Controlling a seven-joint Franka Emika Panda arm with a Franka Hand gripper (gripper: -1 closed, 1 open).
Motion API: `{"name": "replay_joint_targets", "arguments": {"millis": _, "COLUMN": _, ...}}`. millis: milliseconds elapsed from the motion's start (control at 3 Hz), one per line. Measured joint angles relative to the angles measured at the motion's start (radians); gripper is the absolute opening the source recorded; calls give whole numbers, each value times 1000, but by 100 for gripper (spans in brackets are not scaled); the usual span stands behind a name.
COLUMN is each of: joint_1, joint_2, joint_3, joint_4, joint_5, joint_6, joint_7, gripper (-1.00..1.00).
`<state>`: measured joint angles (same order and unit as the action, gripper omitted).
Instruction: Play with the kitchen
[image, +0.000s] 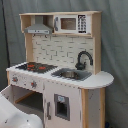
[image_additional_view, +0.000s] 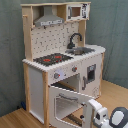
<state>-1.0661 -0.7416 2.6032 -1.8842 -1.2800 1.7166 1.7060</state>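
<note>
So, the kitchen (image_additional_view: 62, 60) fills the centre of both exterior views, upright against the grey curtain, with the stovetop (image_additional_view: 53, 59) and sink (image_additional_view: 81, 50) on its counter. In the second exterior view the oven door (image_additional_view: 67, 104) hangs swung sideways and open at lower centre, its window facing sideways. The arm (image_additional_view: 107, 116) sits at the lower right corner of the second exterior view (its white and dark housing shows), just beside the door's free edge and below the counter. The gripper itself is in view in the second exterior view, by the door's edge, and it is spread. In the first exterior view a white bulk (image: 15, 117) at lower left is probably the same arm. The key relation: the door lies up and to the left of the arm in the second exterior view, its long edge running roughly across the frame. My guess is the door is the nearest part to work on, the knobs (image_additional_view: 56, 76) next.
</note>
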Motion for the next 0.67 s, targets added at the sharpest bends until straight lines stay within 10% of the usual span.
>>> {"name": "replay_joint_targets", "arguments": {"millis": 667, "joint_1": -29, "joint_2": -1, "joint_3": 0, "joint_4": -57, "joint_5": 1, "joint_6": 89, "joint_7": 177, "gripper": 100}}
